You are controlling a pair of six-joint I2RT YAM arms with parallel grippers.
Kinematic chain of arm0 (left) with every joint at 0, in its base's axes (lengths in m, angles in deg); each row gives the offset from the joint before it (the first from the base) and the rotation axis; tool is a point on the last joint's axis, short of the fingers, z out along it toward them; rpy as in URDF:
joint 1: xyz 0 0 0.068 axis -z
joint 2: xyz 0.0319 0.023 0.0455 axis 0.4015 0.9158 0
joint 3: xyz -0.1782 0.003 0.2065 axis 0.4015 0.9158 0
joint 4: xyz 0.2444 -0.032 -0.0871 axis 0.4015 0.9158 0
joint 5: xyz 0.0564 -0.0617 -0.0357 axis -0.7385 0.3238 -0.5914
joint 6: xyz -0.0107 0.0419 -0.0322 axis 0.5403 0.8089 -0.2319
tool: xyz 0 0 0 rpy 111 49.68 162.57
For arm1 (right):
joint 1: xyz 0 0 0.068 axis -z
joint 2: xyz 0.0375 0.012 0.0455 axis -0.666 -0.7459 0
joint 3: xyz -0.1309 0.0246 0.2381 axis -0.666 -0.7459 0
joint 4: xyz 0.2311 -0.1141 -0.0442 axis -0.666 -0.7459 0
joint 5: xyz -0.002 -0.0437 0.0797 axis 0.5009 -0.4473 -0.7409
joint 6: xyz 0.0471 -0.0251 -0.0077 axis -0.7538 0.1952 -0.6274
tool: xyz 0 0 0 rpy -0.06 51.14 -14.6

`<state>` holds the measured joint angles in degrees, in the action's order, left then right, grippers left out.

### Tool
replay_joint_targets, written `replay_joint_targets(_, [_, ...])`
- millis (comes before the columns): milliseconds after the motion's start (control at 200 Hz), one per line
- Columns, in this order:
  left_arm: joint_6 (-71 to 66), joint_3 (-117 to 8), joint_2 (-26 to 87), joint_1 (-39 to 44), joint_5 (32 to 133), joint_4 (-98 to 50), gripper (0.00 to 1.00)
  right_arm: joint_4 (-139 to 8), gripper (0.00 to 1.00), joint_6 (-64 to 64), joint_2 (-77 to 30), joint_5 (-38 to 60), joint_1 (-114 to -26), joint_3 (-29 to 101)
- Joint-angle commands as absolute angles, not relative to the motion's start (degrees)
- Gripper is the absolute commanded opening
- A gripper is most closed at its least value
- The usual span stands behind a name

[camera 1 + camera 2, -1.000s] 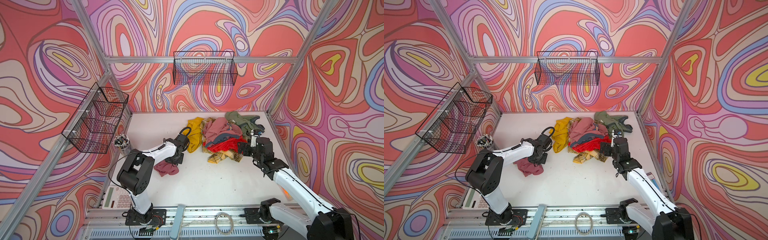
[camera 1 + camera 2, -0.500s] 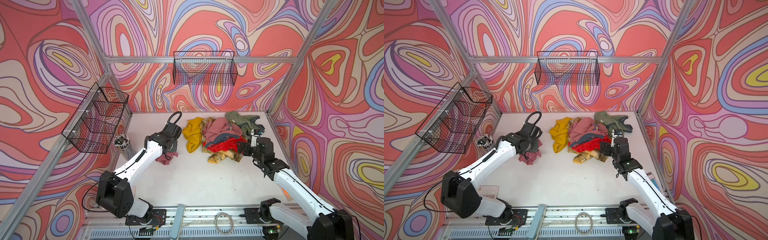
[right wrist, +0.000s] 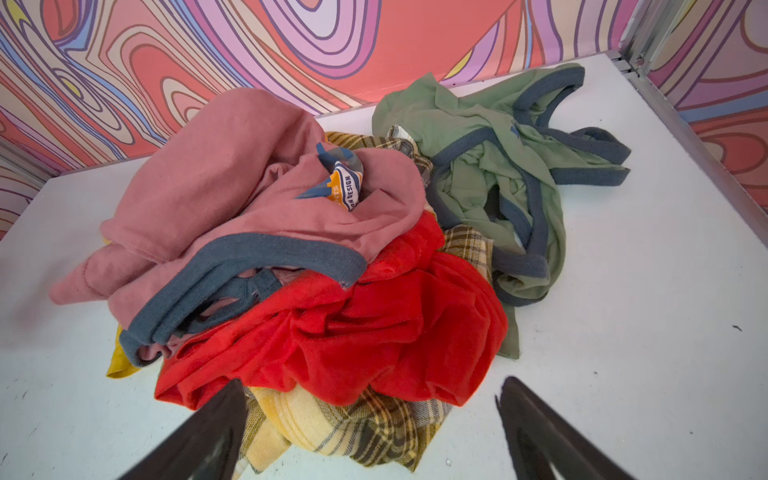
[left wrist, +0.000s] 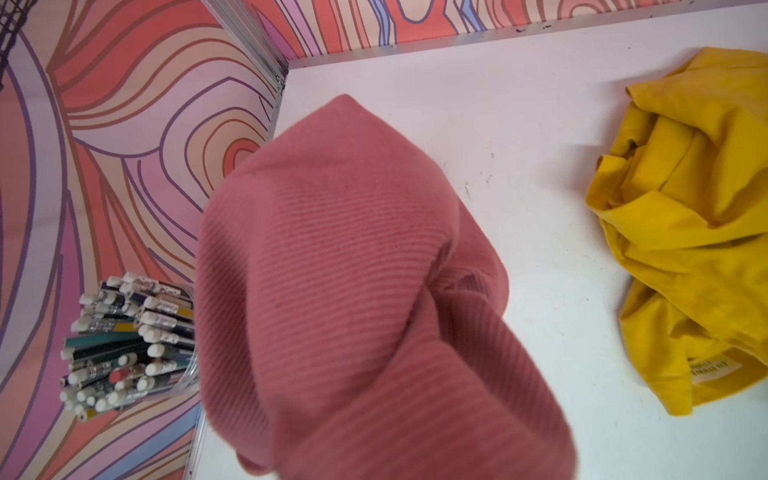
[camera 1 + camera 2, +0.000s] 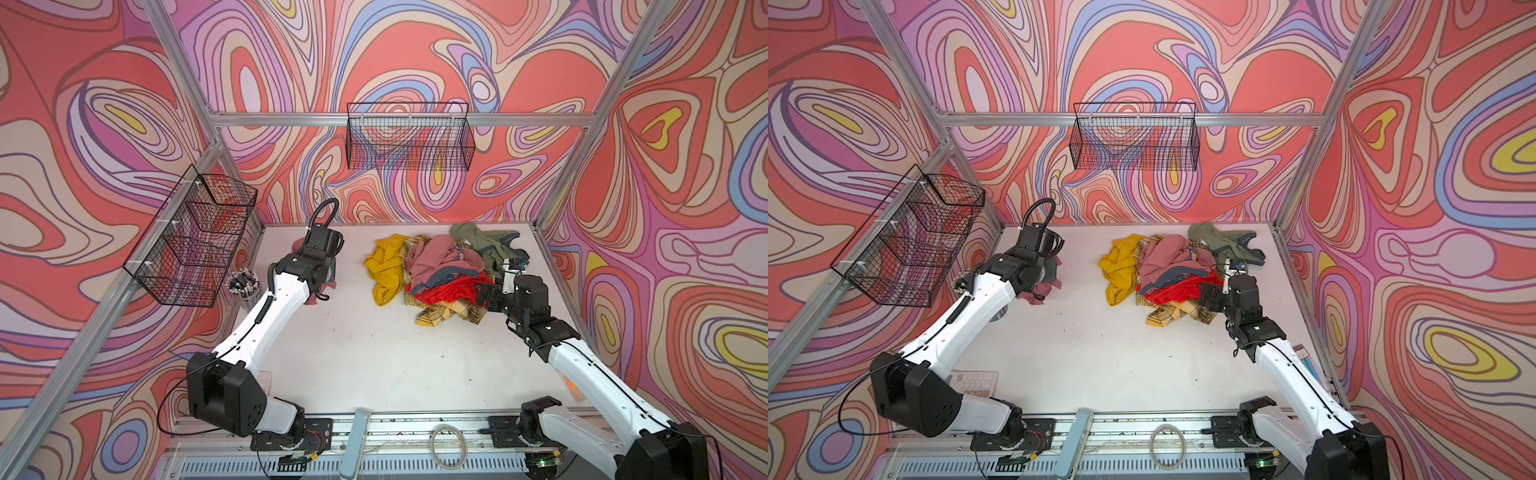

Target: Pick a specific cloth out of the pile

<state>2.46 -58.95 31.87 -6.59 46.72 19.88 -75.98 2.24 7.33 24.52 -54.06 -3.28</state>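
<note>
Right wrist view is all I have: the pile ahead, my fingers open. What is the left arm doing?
Observer: The left gripper is shut on a ribbed pink cloth, which hangs from it near the back left corner of the table.
Operator: Anything close to it?
Observer: A cup of pencils stands at the table's left edge, right beside that cloth.
Operator: I see a yellow scrap under the pile.
Observer: That is a whole mustard yellow cloth, spread out from the left side of the pile.
</note>
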Motion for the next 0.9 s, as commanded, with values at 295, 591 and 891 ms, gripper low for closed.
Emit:
replay_joint_targets(295, [3.9,-59.7,40.2,-14.5,62.1,3.2,0.0,-73.2,0.98,7.2,10.4,26.6,-53.7,-5.1])
replay_joint_targets(591, [2.8,-71.6,57.3,-15.4,56.2,14.6,0.0,-75.1,0.98,8.6,10.8,27.6,-53.7,-3.3])
replay_joint_targets(891, [1.9,-71.9,64.9,-15.8,58.0,18.1,0.0,-77.0,0.98,10.2,12.4,29.6,-53.8,-3.1])
